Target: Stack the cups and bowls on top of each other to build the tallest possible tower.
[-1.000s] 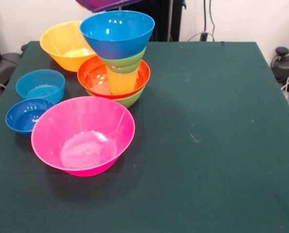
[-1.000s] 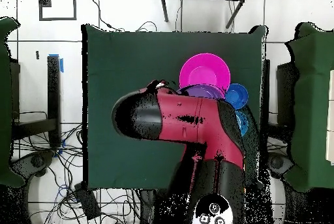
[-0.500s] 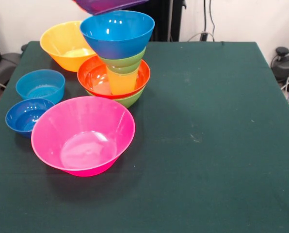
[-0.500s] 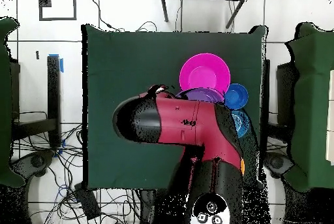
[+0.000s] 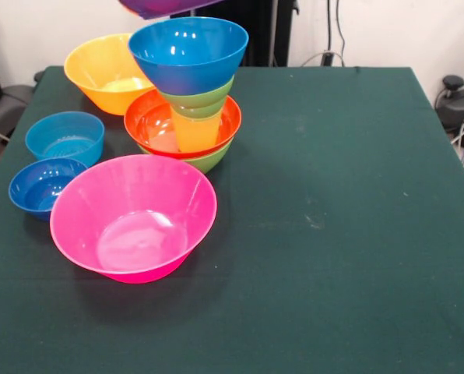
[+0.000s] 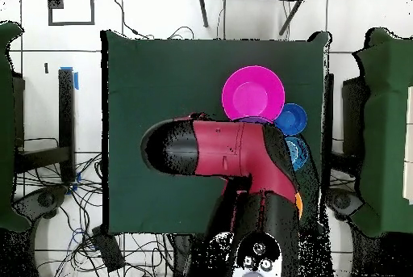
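The tower stands at the back left in the front view: a medium green bowl (image 5: 210, 160), a red-orange bowl (image 5: 148, 118), the yellow cup (image 5: 195, 131), a small green bowl (image 5: 202, 100) and a blue bowl (image 5: 187, 53) on top. A purple bowl (image 5: 166, 6) hangs in the air just above the tower, cut off by the top edge. The gripper that holds it is above the picture. In the overhead view the red arm (image 6: 222, 148) covers the gripper and the tower, and only a sliver of the purple bowl (image 6: 256, 119) shows.
On the green table (image 5: 333, 195) a large pink bowl (image 5: 135, 216) sits in front of the tower, also seen from overhead (image 6: 253, 92). A dark blue bowl (image 5: 41, 185), a light-blue bowl (image 5: 65, 136) and a large orange bowl (image 5: 103, 70) stand to the left.
The purple bowl has shifted slightly above the tower and still sits at the top edge. From overhead the arm has moved over it and hides more of it.
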Available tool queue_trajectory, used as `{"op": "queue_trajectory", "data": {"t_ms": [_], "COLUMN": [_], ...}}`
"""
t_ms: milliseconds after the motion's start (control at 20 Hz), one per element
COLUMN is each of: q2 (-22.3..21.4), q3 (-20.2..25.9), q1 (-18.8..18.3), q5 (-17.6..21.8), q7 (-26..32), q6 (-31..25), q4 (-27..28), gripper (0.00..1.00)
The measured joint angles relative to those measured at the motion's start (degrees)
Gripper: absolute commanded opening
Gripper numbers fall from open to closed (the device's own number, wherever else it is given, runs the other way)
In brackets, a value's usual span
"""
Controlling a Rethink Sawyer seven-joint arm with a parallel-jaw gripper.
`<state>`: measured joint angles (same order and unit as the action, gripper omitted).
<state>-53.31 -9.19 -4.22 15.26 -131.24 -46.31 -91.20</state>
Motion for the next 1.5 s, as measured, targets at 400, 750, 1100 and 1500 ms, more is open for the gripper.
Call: {"op": "queue_trajectory", "data": {"t_ms": [400,750,1100,1500], "q2": [0.30,-0.05,-0.21,0.14], "q3": [2.43,4.71,6.87,7.56], "q1": [-2.25,-3.15,-3.97,-3.94], "q5": [1.83,3.34,3.92,6.15], "q7": [0.00,0.00,0.00,0.00], "q6": [-1.08,-0.68,-0.59,-1.88], "q4": [-0.01,-1.17,-3.06,-3.07], "gripper": [0.00,0.00,0.00,0.00]}}
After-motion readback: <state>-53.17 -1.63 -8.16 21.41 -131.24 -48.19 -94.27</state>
